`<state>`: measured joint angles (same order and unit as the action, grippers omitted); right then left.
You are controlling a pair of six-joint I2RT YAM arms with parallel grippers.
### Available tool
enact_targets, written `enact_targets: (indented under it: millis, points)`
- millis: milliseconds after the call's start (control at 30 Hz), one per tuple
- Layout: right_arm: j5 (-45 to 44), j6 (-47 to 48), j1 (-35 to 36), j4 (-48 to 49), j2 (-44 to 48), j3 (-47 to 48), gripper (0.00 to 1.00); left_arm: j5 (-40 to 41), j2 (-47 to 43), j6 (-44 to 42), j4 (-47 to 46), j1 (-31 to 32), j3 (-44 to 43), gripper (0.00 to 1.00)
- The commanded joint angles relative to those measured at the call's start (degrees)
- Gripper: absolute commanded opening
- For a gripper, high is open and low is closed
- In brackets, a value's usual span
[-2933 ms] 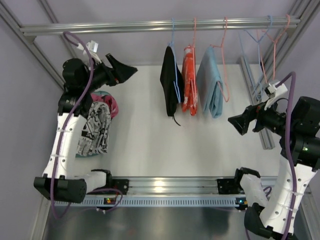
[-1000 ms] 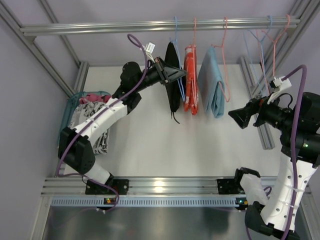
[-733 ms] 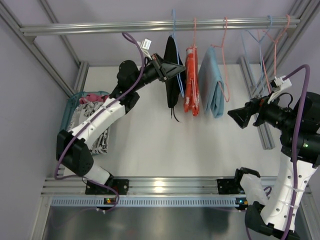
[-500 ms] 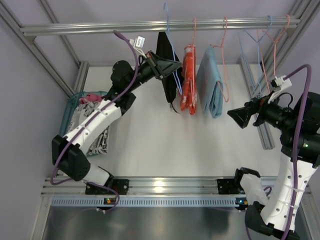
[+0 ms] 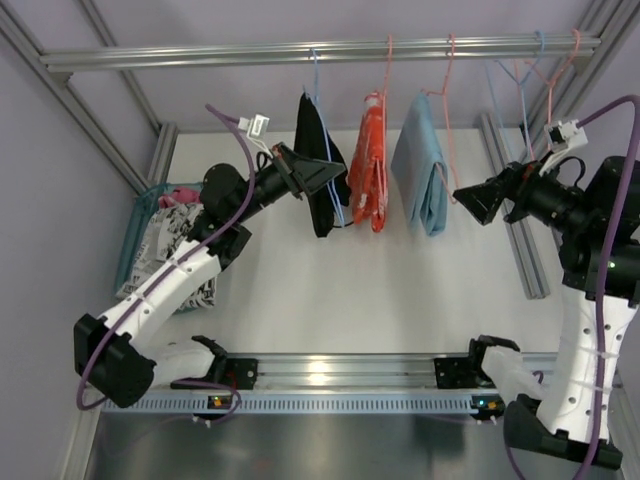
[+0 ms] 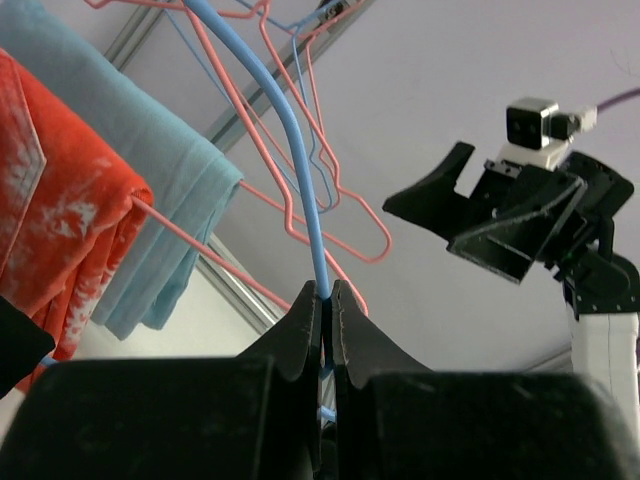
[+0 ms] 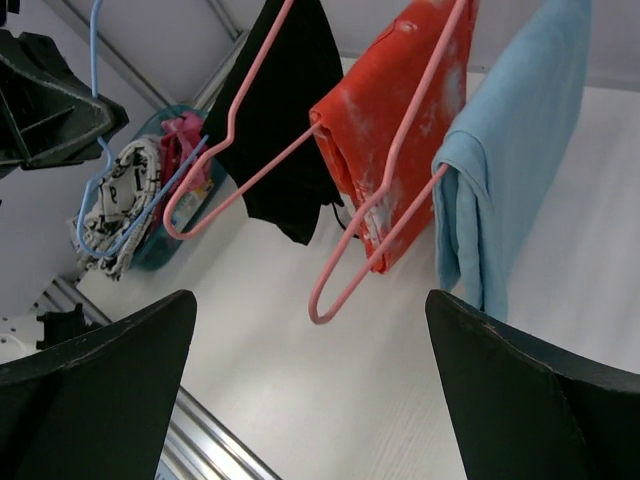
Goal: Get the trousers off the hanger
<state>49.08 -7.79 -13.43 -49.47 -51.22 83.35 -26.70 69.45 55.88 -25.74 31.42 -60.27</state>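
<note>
place: robot lab | cues: aluminium extrusion frame point(image 5: 320, 50), plain walls point(image 5: 45, 200), white tabletop point(image 5: 300, 290)

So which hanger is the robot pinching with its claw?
Look below the metal rail at the top, where three cloths hang in a row. It's the leftmost hanger, carrying the black trousers, with the left claw shut on it. Its wire is blue; the next two are pink.

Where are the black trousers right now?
In the top view, the black trousers hang leftmost, lifted off the rail, just left of the orange-red trousers, on the blue hanger pinched by the left end effector.
</note>
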Motion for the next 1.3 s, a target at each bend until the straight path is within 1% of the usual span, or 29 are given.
enact_targets:
  millis: [0,67,100,133,167,233,267,333,367,433,500,533,567,633,667,733,767,867,967,1067,1100,1200,1267]
  points:
    - [-3.4,-4.2,5.3,7.6,-2.6,3.0,0.99,-1.6,-6.0,-7.1,-12.4,0.6,1.3,0.0]
    - [-6.7,-4.2,8.1,8.3,-5.1,5.8,0.99,-1.2,-7.9,-7.9,-12.4,1.1,4.0,0.0]
    - [-8.0,-4.0,11.8,8.5,-6.0,6.7,0.99,-0.6,-8.4,-8.0,-12.3,1.4,4.9,0.0]
    - [-9.0,-4.0,13.0,8.8,-7.6,7.6,0.99,-0.4,-9.1,-8.2,-12.3,1.6,6.5,0.0]
    - [-10.9,-4.2,16.5,9.5,-8.4,8.9,0.99,-0.3,-9.7,-8.2,-12.3,1.8,7.1,0.0]
    - [-12.6,-3.8,18.5,11.3,-10.5,9.5,0.99,0.8,-10.4,-8.1,-12.3,2.0,8.6,0.0]
    - [-14.6,-3.3,21.5,13.5,-10.9,9.8,0.99,1.0,-10.7,-8.0,-12.2,2.1,8.9,0.0]
    - [-16.2,-3.0,24.7,14.8,-14.0,11.3,0.99,1.9,-11.1,-7.4,-12.2,2.2,9.6,0.0]
    - [-17.7,-2.9,27.3,14.8,-15.6,14.4,0.99,2.0,-11.4,-7.4,-12.2,2.2,9.7,0.0]
    - [-19.5,-2.8,29.5,15.2,-20.1,17.9,0.99,1.9,-11.8,-7.6,-12.2,2.2,10.1,0.0]
    - [-21.8,-1.9,33.9,16.6,-23.6,22.2,0.99,1.7,-12.3,-8.2,-12.3,2.2,10.3,0.0]
    - [-22.2,-1.4,35.6,16.5,-25.1,23.7,0.99,1.6,-12.6,-8.4,-12.2,2.2,10.3,0.0]
    - [-21.8,-1.3,38.9,16.1,-26.5,27.1,1.0,1.4,-13.0,-8.7,-12.1,2.2,10.2,0.0]
    - [-21.8,-2.0,41.7,15.3,-30.2,29.9,0.99,1.3,-13.3,-8.9,-11.9,2.2,10.1,0.0]
    - [-21.8,-2.9,44.1,15.5,-30.9,29.9,0.99,1.6,-13.5,-8.9,-11.9,2.2,10.0,0.0]
    - [-22.4,-3.9,46.1,16.1,-32.6,29.9,0.99,1.8,-14.0,-9.0,-11.9,2.2,9.7,0.0]
    - [-23.3,-7.3,47.7,16.5,-33.2,29.8,0.99,1.9,-14.2,-9.0,-11.9,2.2,9.7,0.0]
    - [-27.4,-9.6,50.9,17.3,-35.0,31.3,0.99,1.8,-14.4,-9.2,-11.2,2.1,9.4,0.0]
    - [-26.6,-11.2,53.1,18.1,-37.3,32.7,0.96,1.6,-14.7,-9.5,-11.0,2.1,8.9,0.0]
    - [-23.3,-13.1,54.5,19.4,-38.9,32.2,0.85,1.7,-14.7,-9.1,-11.0,2.1,8.3,0.0]
    - [-22.7,-13.6,54.7,19.7,-39.6,32.0,0.79,1.9,-14.6,-8.9,-11.1,2.1,8.2,0.0]
    - [-18.3,-14.2,55.9,20.6,-41.3,31.5,0.67,2.2,-14.7,-9.0,-11.0,2.1,8.0,0.0]
    - [-17.2,-15.5,56.5,21.4,-41.4,30.4,0.61,1.6,-14.6,-9.2,-10.7,2.1,7.5,0.0]
